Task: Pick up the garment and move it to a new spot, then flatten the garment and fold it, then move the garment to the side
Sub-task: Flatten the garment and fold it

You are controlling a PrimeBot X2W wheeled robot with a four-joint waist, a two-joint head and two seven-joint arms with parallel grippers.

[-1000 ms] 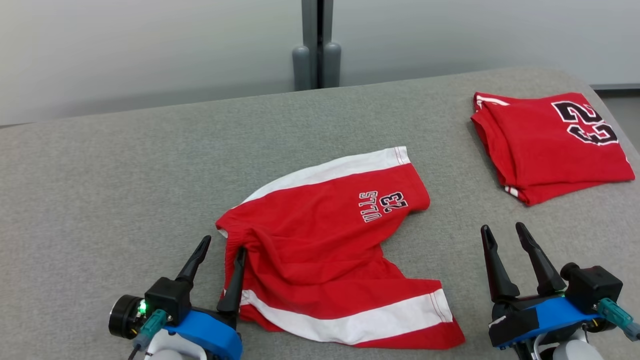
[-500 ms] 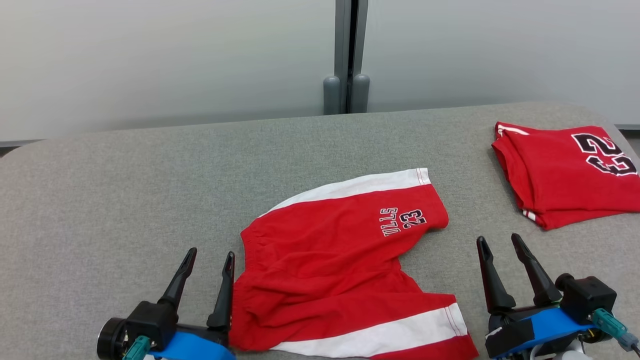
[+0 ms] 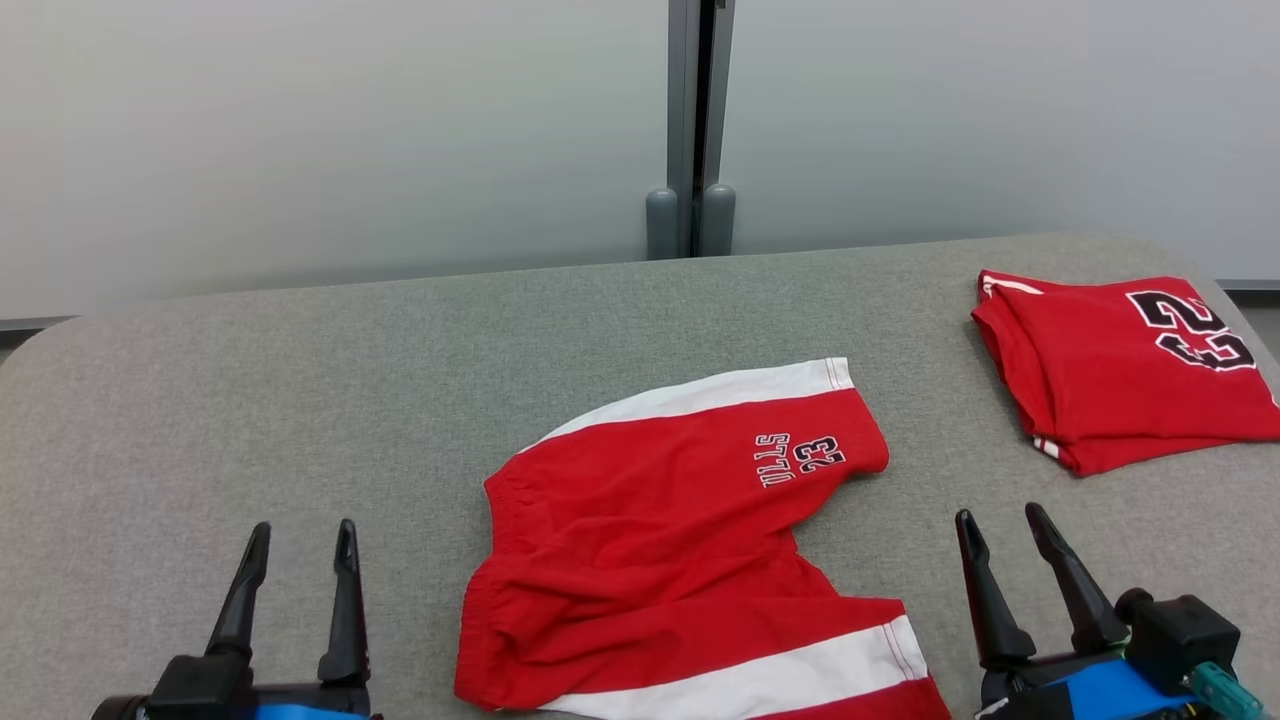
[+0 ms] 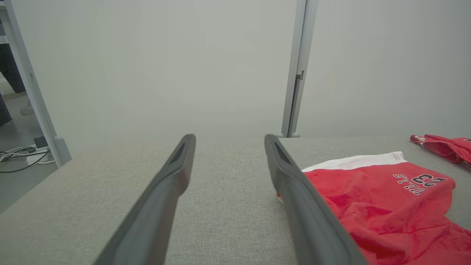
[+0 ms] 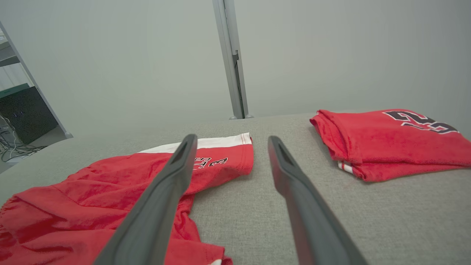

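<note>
The garment, a pair of red shorts [image 3: 660, 540] with white stripes and a "23" print, lies spread and slightly rumpled on the grey table [image 3: 300, 400]. My left gripper [image 3: 305, 527] stands open to the left of the shorts' waistband, apart from the cloth and holding nothing. In the left wrist view the left gripper [image 4: 229, 137] points over bare table, with the shorts [image 4: 386, 206] just past its right finger. My right gripper [image 3: 998, 514] is open and holding nothing, to the right of the shorts. In the right wrist view the right gripper [image 5: 232, 137] reaches past the shorts [image 5: 92, 191].
A folded red jersey [image 3: 1120, 370] with a black "23" lies at the table's far right, near the edge; it is also in the right wrist view [image 5: 390, 143]. A grey post [image 3: 692, 130] rises behind the table against a pale wall. Cables [image 4: 22, 156] lie on the floor to the left.
My left gripper has drawn back to the left, off the shorts' waistband. The head camera has shifted, so the whole picture sits lower. The right gripper has moved only a little.
</note>
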